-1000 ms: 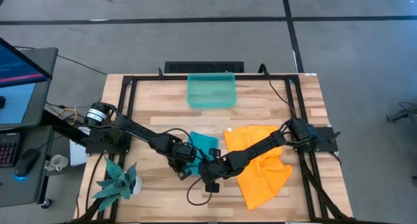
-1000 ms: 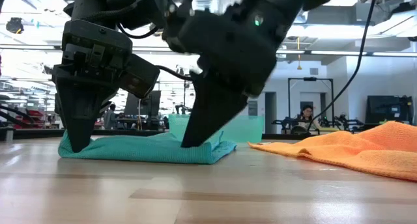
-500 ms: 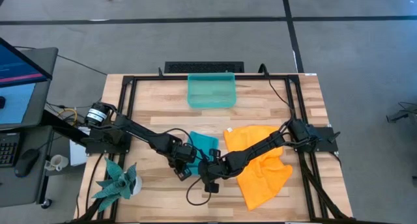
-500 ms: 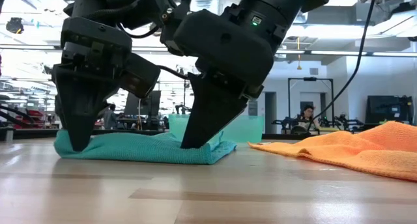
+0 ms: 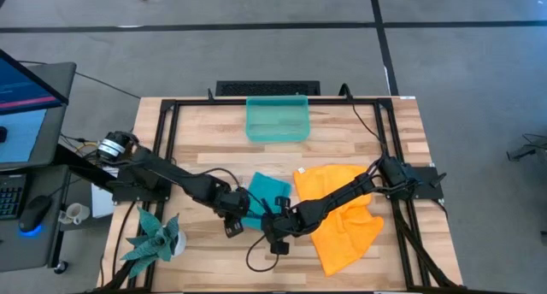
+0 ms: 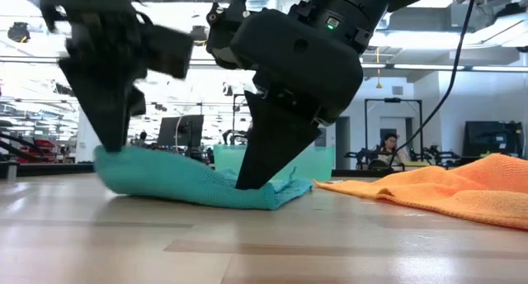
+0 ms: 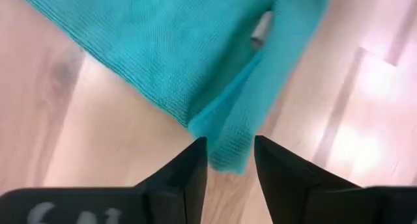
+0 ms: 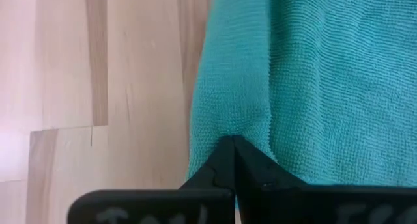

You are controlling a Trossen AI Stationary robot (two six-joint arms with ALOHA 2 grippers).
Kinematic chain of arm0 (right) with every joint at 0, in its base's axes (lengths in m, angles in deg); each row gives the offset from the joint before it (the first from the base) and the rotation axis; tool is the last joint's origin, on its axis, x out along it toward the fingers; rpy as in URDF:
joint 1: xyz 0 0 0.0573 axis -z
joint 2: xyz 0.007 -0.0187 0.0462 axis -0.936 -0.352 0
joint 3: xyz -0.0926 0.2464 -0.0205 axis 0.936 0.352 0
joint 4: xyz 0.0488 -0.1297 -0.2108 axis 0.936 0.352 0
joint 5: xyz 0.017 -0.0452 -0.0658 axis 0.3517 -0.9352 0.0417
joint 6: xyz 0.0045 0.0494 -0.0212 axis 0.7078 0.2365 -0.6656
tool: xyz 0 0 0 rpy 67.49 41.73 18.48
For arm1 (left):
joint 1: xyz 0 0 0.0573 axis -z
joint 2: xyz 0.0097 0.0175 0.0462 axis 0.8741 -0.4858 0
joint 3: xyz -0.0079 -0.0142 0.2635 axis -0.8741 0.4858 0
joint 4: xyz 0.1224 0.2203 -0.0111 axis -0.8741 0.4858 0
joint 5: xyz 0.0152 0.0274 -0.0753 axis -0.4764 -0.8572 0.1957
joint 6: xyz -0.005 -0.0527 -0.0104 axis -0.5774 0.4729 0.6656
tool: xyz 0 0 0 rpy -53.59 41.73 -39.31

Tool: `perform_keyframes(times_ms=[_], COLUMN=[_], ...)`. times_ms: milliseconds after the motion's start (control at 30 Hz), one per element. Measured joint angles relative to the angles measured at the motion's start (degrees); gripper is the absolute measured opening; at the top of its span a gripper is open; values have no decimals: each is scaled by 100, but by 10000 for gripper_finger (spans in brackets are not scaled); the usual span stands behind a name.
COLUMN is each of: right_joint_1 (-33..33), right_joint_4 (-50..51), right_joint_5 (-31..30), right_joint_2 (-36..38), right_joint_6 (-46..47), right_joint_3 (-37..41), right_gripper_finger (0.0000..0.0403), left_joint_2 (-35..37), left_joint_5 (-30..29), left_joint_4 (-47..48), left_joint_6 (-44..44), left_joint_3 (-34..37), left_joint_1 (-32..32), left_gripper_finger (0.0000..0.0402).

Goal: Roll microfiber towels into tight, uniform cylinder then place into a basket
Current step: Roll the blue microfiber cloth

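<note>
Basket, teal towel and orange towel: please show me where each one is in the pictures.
basket (image 5: 277, 137): high view, on its front wall.
teal towel (image 6: 177, 182): low view, on the flat middle of the cloth.
orange towel (image 5: 346, 230): high view, on the bare lower half, clear of the arm.

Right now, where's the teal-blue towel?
High view: the teal-blue microfiber towel lies mid-table, just left of the bright orange microfiber towel, in front of the translucent teal-green plastic basket, both grippers at its near edge.

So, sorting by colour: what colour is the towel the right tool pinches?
Teal-blue towel; right wrist view shows it best.
</note>
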Motion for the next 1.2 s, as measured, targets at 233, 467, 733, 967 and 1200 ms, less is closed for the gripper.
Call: perform_keyframes(times_ms=[233,467,733,967,1200], right_joint_1=[-2,0,0,-3,0], right_joint_4=[14,27,37,45,59], right_joint_5=[-4,16,35,32,141], right_joint_2=[0,0,0,0,0], right_joint_6=[-2,-3,-4,-4,-4], right_joint_3=[2,2,7,7,7], right_gripper_finger=[17,18,15,17,16], left_joint_2=[283,123,-182,-563,-541], left_joint_5=[-814,-1287,-1329,-1202,-1656], left_joint_4=[-92,-949,-1109,-1030,-921], left_joint_6=[-120,-952,-1291,-1369,-1596], left_joint_3=[-15,-25,-26,-33,-35], left_joint_1=[697,1275,1160,958,874], left_gripper_finger=[114,114,114,114,114])
